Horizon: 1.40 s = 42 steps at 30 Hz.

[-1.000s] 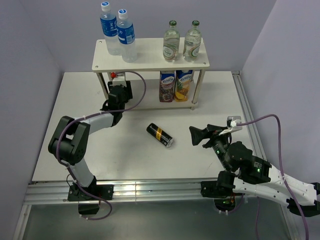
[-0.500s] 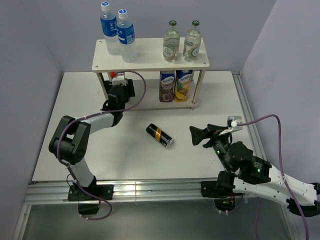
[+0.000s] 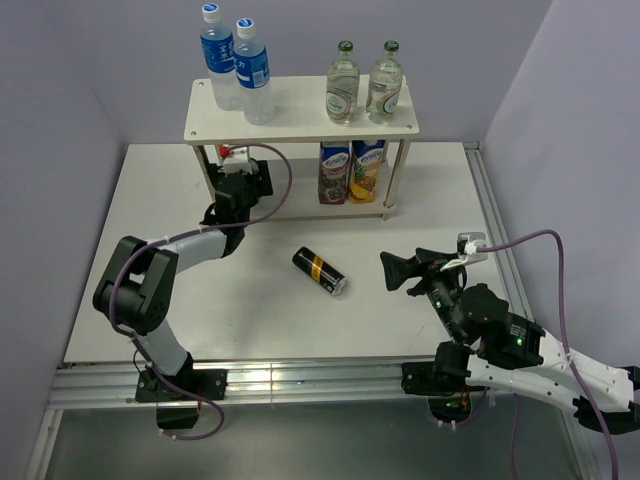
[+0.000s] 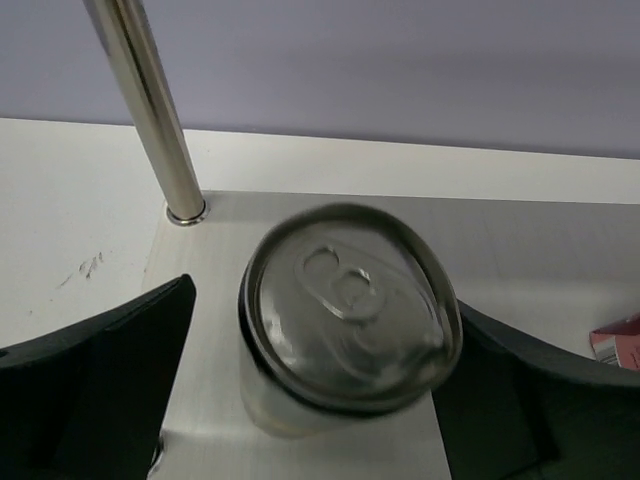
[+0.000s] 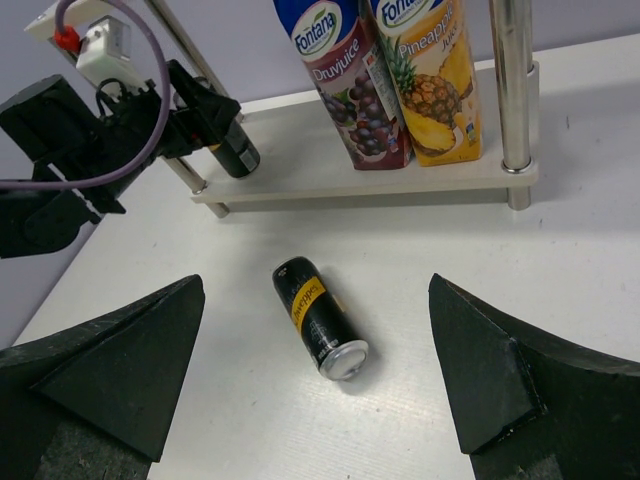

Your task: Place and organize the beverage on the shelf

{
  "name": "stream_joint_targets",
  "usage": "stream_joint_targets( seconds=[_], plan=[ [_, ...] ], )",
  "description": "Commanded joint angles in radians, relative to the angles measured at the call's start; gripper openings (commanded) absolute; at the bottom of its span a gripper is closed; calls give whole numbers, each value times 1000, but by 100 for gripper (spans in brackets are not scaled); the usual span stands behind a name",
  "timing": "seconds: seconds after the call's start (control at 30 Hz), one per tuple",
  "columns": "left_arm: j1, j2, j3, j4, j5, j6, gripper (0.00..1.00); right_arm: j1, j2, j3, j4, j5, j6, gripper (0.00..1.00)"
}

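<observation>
Bare lower board point(image 5: 300, 168) between upright can point(image 5: 236, 150) and cartons point(image 5: 348, 90), seemingly passable.

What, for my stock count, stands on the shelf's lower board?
Two juice cartons stand at its right end; a dark can sits at its left end between the fingers of the left gripper. Anything behind the cartons is hidden.

You are facing a shelf point(image 3: 300, 125) that is standing at the far side of the worktop point(image 3: 420, 200). On its upper board, two water bottles point(image 3: 218, 70) are standing at the left and two glass bottles point(image 3: 342, 85) at the right. On the lower board, two juice cartons point(image 3: 334, 172) are standing at the right, and an upright can point(image 4: 345, 320) is sitting at the left between the fingers of the left tool point(image 4: 315, 385). A second can point(image 3: 319, 271) is lying on the worktop in front of the shelf, left of the right tool point(image 3: 400, 270).
</observation>
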Motion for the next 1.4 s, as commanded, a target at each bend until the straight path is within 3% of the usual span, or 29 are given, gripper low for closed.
stream_joint_targets(
  seconds=[0.0, 0.63, 1.07, 1.2, 1.37],
  plan=[
    [7, -99, -34, 33, -19, -39, 99, 2, -8, 1, 26, 17, 2, 100],
    [-28, -311, -163, -62, -61, -71, 100, 2, -33, -6, 15, 8, 22, 100],
    [-129, -508, -170, -243, -147, -85, 99, 2, -42, -14, 22, 2, 36, 100],
    [-178, -575, -154, -347, -127, -150, 99, 2, -47, -19, 22, -1, 42, 100],
    [-286, -532, -20, -778, -43, -439, 99, 2, -51, -5, 2, 2, 56, 100]
  ],
)
